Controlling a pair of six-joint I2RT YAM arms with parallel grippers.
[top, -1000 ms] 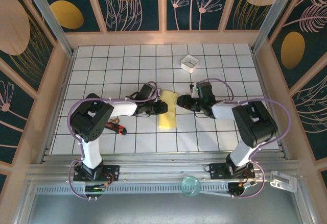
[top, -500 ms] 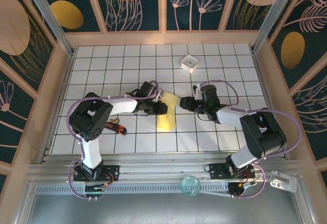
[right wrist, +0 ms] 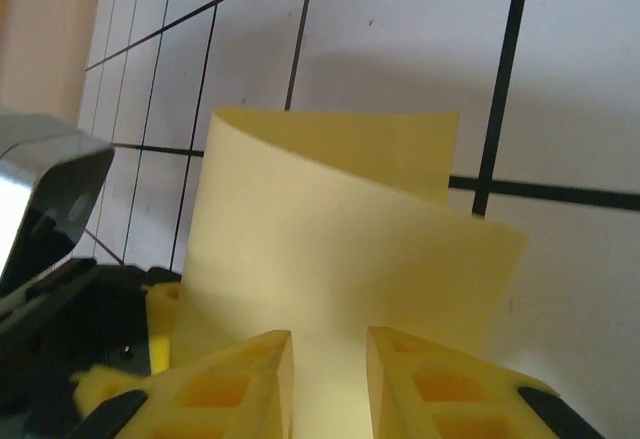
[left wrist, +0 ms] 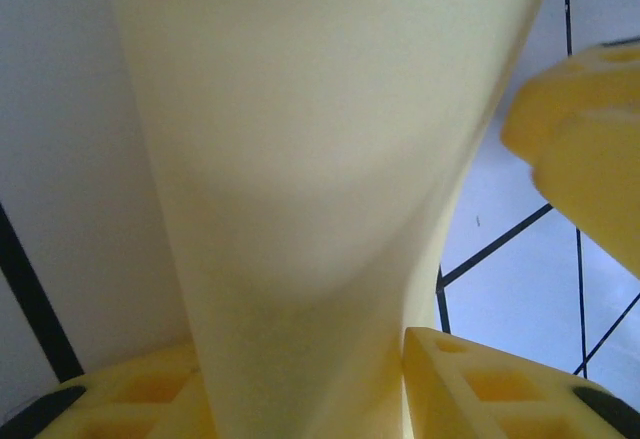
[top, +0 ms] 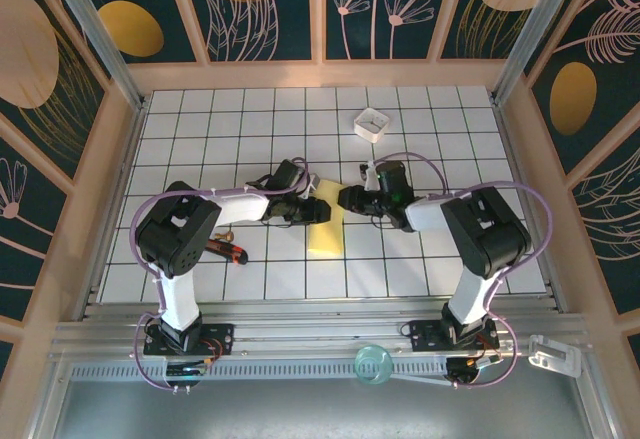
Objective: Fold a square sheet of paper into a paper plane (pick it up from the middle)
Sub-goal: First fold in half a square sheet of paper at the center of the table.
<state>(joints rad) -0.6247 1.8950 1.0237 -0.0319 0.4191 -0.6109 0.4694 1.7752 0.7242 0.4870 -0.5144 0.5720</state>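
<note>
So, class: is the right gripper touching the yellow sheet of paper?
Touching. The right wrist view shows the yellow sheet of paper running between the right gripper fingers, against both.

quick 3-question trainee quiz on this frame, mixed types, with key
1. True or false: the yellow paper lies flat and unfolded on the table.
2. Which grippers reach the paper? A) left only B) right only C) both
3. What sits on the tiles beyond the right gripper?

Key:
1. False: it curves up between the two arms.
2. C: the left gripper meets it from one side, the right from the other, paper between each one's jaws.
3. A small white box.
</note>
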